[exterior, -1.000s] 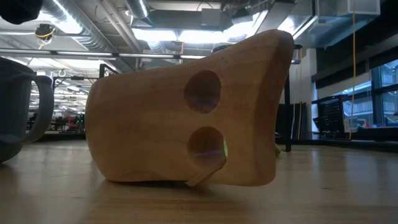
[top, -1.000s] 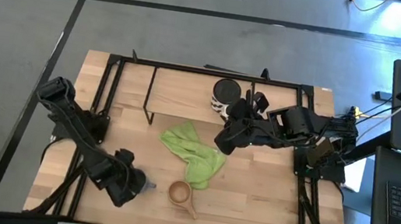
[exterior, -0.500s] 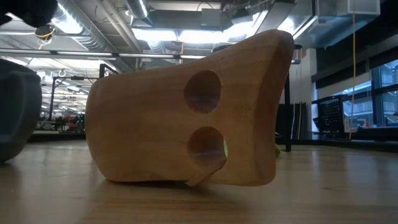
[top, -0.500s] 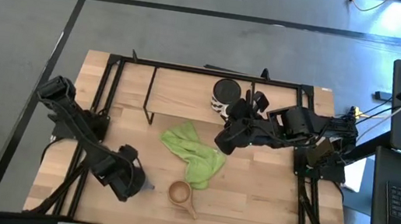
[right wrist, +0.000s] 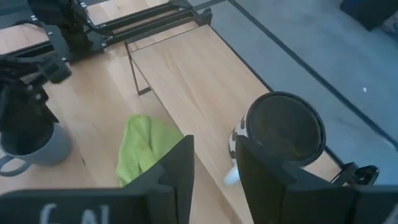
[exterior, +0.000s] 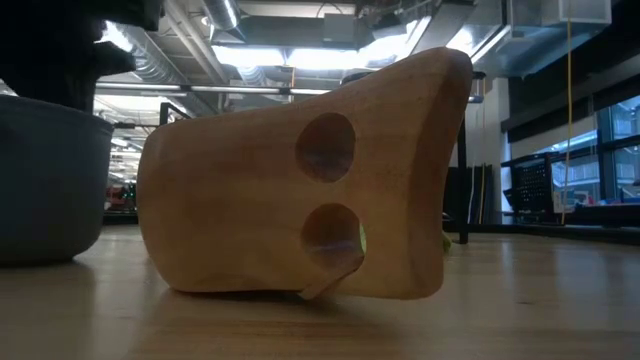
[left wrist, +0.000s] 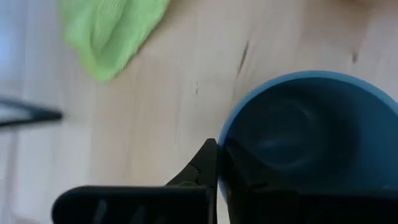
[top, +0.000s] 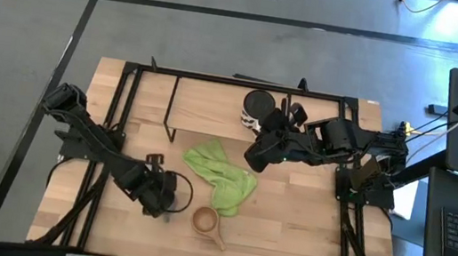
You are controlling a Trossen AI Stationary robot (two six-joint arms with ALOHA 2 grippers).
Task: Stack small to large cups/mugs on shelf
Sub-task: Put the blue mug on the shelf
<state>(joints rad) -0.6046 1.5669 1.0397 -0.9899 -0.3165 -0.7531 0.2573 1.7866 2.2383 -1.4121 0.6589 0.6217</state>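
Note:
The small tan wooden cup [top: 207, 222] sits near the table's front edge and fills the low view [exterior: 300, 170]. Just left of it stands the grey-blue mug [top: 175, 194], upright, with my left gripper [top: 163, 200] shut on its rim. The black-and-white patterned mug [top: 259, 105] stands on the shelf [top: 206, 102] at the far side. My right gripper [top: 251, 160] hovers open in front of the shelf, near the patterned mug [right wrist: 286, 127], with nothing between its fingers. My left gripper pinches the grey-blue mug's rim [left wrist: 225, 144], one finger inside the mug and one outside. The fingers come from above, slanting in from the table's left. The mug stays upright, and in the low view its base [exterior: 40, 258] looks to be on the table.
A crumpled green cloth [top: 222, 174] lies mid-table between the two grippers, just beyond the wooden cup. The shelf's thin black legs [top: 166, 128] and the arms' black frames line the table's sides. Bare wood shows at the front right.
My left gripper has gone toward the table's far edge and a little toward the right edge, taking the grey-blue mug with it. The mug now stands closer to the wooden cup and has turned about; its handle no longer shows in the low view.

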